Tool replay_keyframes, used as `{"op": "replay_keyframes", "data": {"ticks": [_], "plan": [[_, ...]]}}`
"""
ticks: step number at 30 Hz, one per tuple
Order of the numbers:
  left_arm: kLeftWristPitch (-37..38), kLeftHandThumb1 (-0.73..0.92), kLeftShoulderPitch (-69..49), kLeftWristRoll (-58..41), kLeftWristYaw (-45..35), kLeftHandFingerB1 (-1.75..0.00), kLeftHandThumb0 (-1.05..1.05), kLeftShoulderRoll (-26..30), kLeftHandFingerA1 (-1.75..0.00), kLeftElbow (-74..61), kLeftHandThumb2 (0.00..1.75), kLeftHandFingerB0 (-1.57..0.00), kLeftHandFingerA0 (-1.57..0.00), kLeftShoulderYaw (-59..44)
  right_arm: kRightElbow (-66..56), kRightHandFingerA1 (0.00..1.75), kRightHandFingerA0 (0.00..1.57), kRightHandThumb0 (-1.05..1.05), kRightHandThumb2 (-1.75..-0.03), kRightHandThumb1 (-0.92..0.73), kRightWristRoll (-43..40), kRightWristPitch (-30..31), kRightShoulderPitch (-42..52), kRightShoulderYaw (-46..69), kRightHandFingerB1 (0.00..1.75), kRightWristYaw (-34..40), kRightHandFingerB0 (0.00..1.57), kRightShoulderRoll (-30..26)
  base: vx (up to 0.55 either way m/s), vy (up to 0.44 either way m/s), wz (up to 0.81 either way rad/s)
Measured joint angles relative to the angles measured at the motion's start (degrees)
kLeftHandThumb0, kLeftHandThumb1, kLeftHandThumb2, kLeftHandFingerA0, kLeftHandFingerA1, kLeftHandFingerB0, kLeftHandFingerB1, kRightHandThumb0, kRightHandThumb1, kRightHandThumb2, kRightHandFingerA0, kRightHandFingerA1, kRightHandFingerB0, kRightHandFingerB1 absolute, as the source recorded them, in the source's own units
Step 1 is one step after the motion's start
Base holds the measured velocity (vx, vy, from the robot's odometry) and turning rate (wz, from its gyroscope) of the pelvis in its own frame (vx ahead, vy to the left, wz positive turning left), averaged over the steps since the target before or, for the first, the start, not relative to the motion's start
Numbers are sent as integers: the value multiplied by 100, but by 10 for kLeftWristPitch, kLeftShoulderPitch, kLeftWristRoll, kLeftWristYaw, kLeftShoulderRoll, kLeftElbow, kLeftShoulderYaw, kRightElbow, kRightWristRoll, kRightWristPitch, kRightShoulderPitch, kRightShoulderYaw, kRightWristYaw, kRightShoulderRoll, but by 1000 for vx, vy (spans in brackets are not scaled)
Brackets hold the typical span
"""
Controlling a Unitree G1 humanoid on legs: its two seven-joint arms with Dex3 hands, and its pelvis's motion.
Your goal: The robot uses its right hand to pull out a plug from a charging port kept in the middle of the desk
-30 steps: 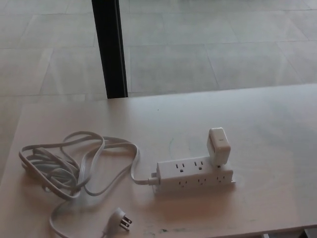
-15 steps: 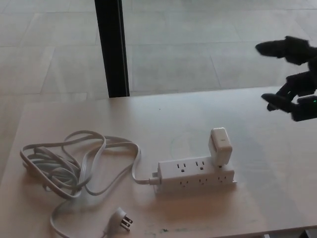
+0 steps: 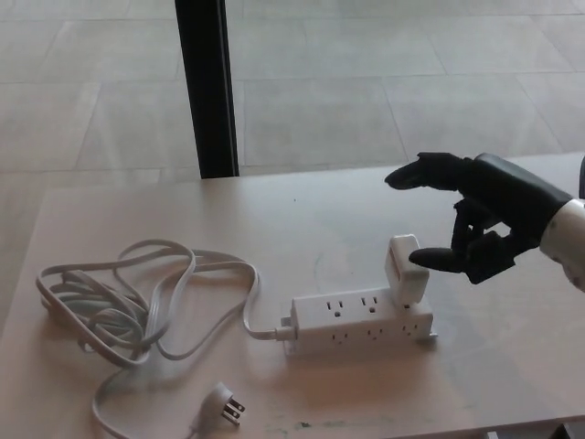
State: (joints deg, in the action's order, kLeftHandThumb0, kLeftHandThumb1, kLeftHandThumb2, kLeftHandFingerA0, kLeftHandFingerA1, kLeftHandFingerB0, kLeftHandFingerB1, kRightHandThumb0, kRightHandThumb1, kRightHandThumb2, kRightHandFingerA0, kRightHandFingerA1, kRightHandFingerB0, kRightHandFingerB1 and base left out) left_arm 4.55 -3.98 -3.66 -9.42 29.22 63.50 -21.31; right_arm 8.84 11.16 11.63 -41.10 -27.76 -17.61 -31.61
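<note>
A white power strip (image 3: 361, 322) lies near the middle of the pale table (image 3: 512, 366), its long side running left to right, with two rows of outlets showing on its top and near face. A white plug (image 3: 405, 269), a blocky charger, stands upright in the rightmost top outlet, leaning slightly to the far side. The right hand (image 3: 475, 215) reaches in from the right edge, just beside and above the plug; its fingers (image 3: 422, 173) are spread apart and grasp nothing, one stretched out to the left above the plug, a lower one ending at the plug's right side, so close that contact cannot be told. The strip's white cord (image 3: 137, 302) leaves its left end and lies in loose loops on the left of the table, ending in a pronged cord plug (image 3: 224, 402) near the front edge. No brand, label or writing can be read on any of them. Beyond the far table edge are a tiled floor (image 3: 366, 82) and a black post (image 3: 207, 87). The left hand does not show.
</note>
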Motion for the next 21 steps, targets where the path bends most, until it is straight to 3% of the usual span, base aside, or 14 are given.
{"op": "replay_keyframes", "data": {"ticks": [2, 3, 8, 9, 10, 13, 14, 16, 17, 18, 20, 21], "plan": [[0, 81, 1, 0, -1, -56, -78, 0, -65, 0, 120, -39, -62, 0, 12, 127, 93, -80, -60, -62, 15, -4, -7, -13, 39, 0, 28, 0, 0, 0, 0], [0, 91, 1, 0, -2, -46, -88, 0, -59, 0, 87, -39, -67, -1, 20, 128, 93, -79, -60, -61, 23, -7, -13, -20, 38, 0, 28, 0, 0, 0, 0], [0, 92, 5, 0, -2, -46, -86, 1, -57, 2, 84, -41, -68, -1, 43, 134, 94, -76, -59, -61, 61, -19, -32, -45, 38, 0, 29, -1, 0, 0, 0], [0, 92, 5, 0, -2, -46, -86, 1, -57, 1, 84, -41, -68, -1, 47, 134, 94, -76, -59, -61, 72, -22, -39, -53, 38, 0, 29, -1, 0, 0, 0], [0, 80, 6, 0, -2, -55, -77, 2, -65, 1, 119, -39, -62, -1, 49, 135, 94, -76, -59, -61, 79, -25, -42, -57, 38, 0, 28, -1, 0, 0, 0], [0, 80, 7, 0, -2, -55, -77, 4, -64, 2, 119, -39, -61, -1, 54, 131, 92, -75, -60, -60, 100, -32, -50, -65, 38, -2, 29, -1, 0, 0, 0], [0, 92, 7, 0, -2, -45, -86, 5, -54, 1, 83, -39, -62, -1, 56, 119, 90, -82, -88, -50, 108, -37, -51, -68, 48, -3, 23, -1, 0, 0, 0], [0, 92, 8, -1, -3, -45, -86, 6, -54, 1, 83, -40, -62, -2, 61, 123, 90, -84, -88, -51, 124, -45, -55, -74, 47, -5, 22, 0, 0, 0, 0], [0, 92, 8, -1, -3, -45, -85, 7, -55, 1, 84, -41, -64, -2, 65, 144, 86, -75, -62, -60, 130, -48, -57, -77, 36, -6, 24, 1, 0, 0, 0], [0, 92, 9, -2, -3, -45, -85, 8, -54, 1, 84, -41, -65, -2, 70, 155, 87, -76, -62, -59, 141, -52, -59, -80, 37, -8, 25, 2, 0, 0, 0], [0, 92, 10, -2, -3, -45, -84, 9, -54, 1, 85, -39, -63, -1, 74, 155, 78, -79, -63, -62, 153, -58, -59, -84, 38, -9, 16, 5, 0, 0, 0], [0, 82, 10, -2, -3, -54, -78, 10, -62, 1, 120, -38, -58, 0, 76, 151, 81, -80, -63, -62, 161, -60, -59, -87, 38, -11, 15, 7, 0, 0, 0]]}}
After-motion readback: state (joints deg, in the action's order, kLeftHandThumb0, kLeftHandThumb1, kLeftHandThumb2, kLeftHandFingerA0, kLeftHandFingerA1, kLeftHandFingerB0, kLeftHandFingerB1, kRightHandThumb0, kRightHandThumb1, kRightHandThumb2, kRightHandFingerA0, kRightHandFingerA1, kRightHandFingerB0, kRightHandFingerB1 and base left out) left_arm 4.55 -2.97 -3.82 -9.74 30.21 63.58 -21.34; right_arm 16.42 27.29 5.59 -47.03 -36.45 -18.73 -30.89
